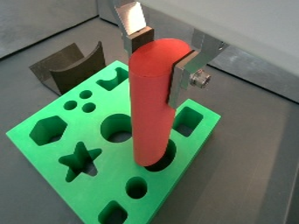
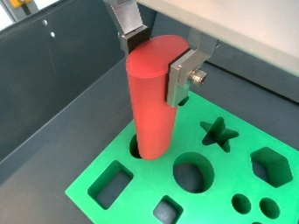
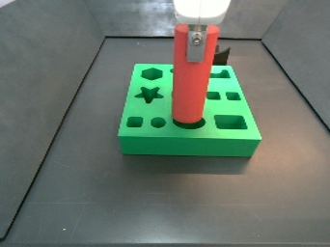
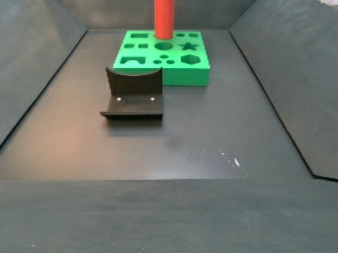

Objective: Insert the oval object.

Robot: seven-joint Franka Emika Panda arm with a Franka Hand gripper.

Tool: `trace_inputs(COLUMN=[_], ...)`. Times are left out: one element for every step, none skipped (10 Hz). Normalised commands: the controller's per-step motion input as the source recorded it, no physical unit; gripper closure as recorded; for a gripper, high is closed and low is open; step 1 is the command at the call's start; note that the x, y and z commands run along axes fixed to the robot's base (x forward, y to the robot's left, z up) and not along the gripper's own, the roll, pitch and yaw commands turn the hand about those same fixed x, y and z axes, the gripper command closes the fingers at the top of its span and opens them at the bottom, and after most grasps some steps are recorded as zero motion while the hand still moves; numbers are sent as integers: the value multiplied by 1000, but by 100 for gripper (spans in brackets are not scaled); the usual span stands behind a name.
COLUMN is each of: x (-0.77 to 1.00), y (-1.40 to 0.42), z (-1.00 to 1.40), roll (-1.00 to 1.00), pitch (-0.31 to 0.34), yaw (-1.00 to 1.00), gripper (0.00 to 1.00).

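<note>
Over the green block (image 3: 190, 135), the tool (image 1: 159, 55) is clamped on the upper end of the oval object (image 1: 155, 105): one silver finger (image 1: 133, 24) presses one side of the rod, the opposite finger plate (image 1: 184, 74) the other, seen in both wrist views (image 2: 156, 54).

Oval object is upright, red-orange, rounded top (image 2: 152, 96). Lower end hovers just above a hole of the green block, in the row along the block's edge; rim of the hole is visible around the rod in a wrist view (image 1: 163, 162). All of the rod's length stands above the block's top face (image 3: 191, 77).

Block's other cutouts are open: star (image 1: 79, 158), hexagon (image 1: 48, 129), round hole (image 1: 121, 129), square (image 2: 112, 185), small round holes (image 2: 268, 208).

Green block (image 4: 164, 57) rests flat on the dark tabletop (image 4: 185, 148), toward the far end in a side view. Fixture (image 4: 133, 94), dark L-shaped bracket, stands just beside the block, nearer the camera there, not touching the rod. Same fixture shows behind the block's corner in a wrist view (image 1: 68, 66).

Tool body is white above the rod (image 3: 203, 8).
</note>
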Motion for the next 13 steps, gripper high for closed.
trace_inputs(x=[97,163,269,269,177,11,0,0,0,43,14,114,6], y=[-171,-197,-180,-69,0,0,0,0,0,0,0,0,0], z=[-40,-26,-91,-169,-194,-200,-277,-297,-251,-240,-254,-260,-280], roll=[-93,-97,-63,-33,0,0,11,33,27,14,7,0,0], pitch=[0,0,19,26,26,10,0,0,17,33,20,51,4], yaw=[0,0,0,0,0,11,6,0,0,0,0,0,0], gripper=[100,100,100,100,100,100,100,100,100,100,100,100,100])
